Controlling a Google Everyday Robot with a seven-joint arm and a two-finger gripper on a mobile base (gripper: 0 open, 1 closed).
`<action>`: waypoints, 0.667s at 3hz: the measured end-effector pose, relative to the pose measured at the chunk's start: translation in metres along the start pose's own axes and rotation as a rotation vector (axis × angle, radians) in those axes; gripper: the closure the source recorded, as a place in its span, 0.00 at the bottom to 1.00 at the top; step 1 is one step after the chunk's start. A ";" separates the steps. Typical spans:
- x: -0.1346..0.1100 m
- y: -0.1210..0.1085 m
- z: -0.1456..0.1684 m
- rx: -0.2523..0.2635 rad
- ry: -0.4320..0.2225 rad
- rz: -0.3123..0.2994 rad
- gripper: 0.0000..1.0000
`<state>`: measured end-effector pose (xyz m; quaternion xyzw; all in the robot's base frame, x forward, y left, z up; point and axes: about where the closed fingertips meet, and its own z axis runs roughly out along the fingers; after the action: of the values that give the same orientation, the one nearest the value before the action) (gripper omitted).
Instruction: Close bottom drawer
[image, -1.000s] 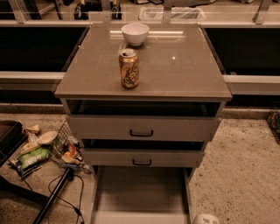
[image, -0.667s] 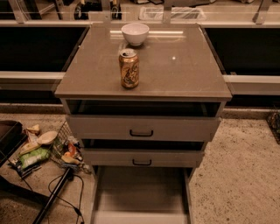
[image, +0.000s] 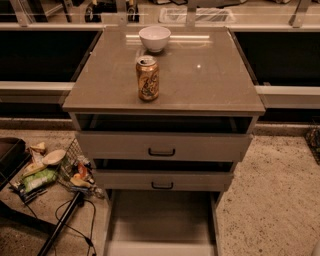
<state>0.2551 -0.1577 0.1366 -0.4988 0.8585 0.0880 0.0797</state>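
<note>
Nearest, the one bottom drawer stood pulled far out at floor level, under two slightly open drawers, middle drawer and top drawer, then one can and one white bowl on the cabinet top; gripper out of frame, its state impossible to tell.

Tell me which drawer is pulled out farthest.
The bottom drawer, its tray exposed; the top drawer and middle drawer are barely open. The claw is not in view.

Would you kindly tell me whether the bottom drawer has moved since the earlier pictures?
No. The bottom drawer sits pulled out just as far beneath the middle drawer as before. The gripper is out of view.
</note>
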 end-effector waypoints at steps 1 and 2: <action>-0.028 -0.023 0.020 0.009 -0.024 -0.006 1.00; -0.032 -0.026 0.021 0.013 -0.028 -0.008 1.00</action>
<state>0.2950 -0.1386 0.1219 -0.5005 0.8558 0.0893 0.0955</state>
